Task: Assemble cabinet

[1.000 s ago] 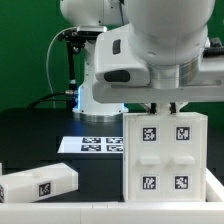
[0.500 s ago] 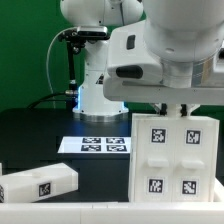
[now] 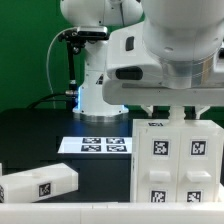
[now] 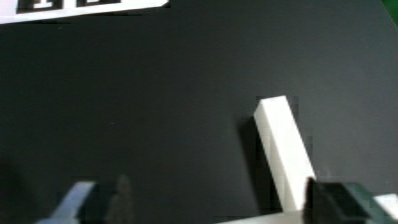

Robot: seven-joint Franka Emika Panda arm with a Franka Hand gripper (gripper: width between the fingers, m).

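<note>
The large cabinet piece stands upright on the near right of the black matte bench. It is a smooth white plastic slab with squared corners, and the face toward the exterior view has shallow rectangular panels, each carrying a black-and-white square tag. Directly above its top edge hangs the pincer on the glossy white arm.

In the wrist view, the dark fingers of the pincer are spread wide. Bare bench shows between them, along with the narrow white side rail of the frame on the bench, which lies closer to one finger than the other. That finger does not touch it.

The small cabinet piece is a long white rectangular block with two tags on its side. It lies flat at the near left, well apart from the big one. The marker board lies flat farther back, between the two, a thin white sheet that also shows at the edge of the wrist view.
</note>
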